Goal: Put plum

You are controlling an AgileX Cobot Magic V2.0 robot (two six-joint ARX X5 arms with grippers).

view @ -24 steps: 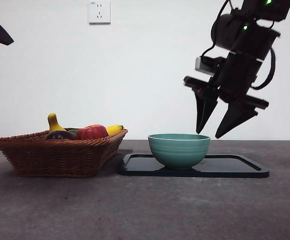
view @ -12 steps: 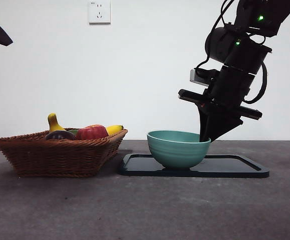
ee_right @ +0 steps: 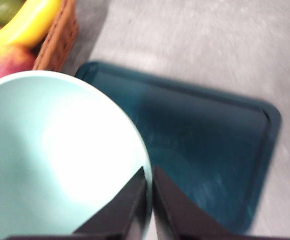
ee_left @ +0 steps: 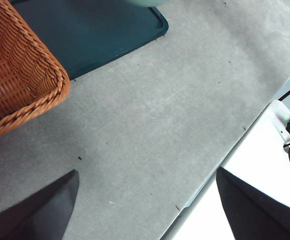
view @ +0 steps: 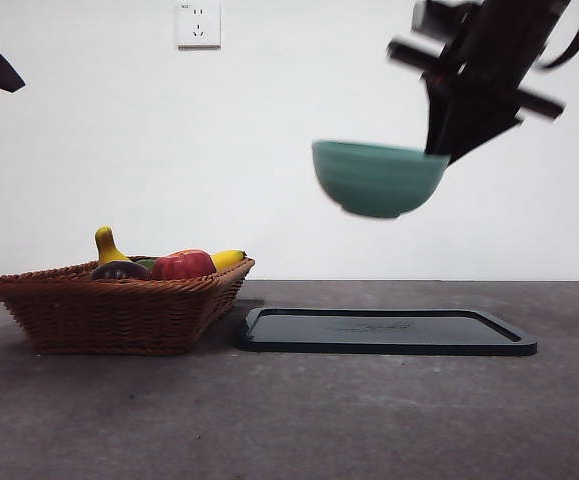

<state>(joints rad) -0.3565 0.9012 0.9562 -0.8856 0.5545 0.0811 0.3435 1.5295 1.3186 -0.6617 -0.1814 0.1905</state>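
Observation:
The plum (view: 121,270) is a dark, almost black fruit lying at the near side of the wicker basket (view: 119,315), beside a red apple (view: 183,264) and a yellow banana (view: 227,258). My right gripper (view: 439,150) is high above the dark tray (view: 384,333), shut on the rim of a green bowl (view: 377,178) that hangs tilted in the air. In the right wrist view its jaws (ee_right: 150,200) pinch the bowl's (ee_right: 59,160) edge. My left gripper (ee_left: 147,172) is open over bare table near the basket's corner (ee_left: 19,85).
The tray (ee_right: 200,150) lies flat to the right of the basket with nothing on it. The table's edge (ee_left: 220,165) runs close to the left gripper. A wall socket (view: 198,23) sits on the white wall behind.
The right gripper came down onto the bowl's rim, shut on it, and has lifted the bowl off the tray, high and slightly right. The fruit and basket have not moved.

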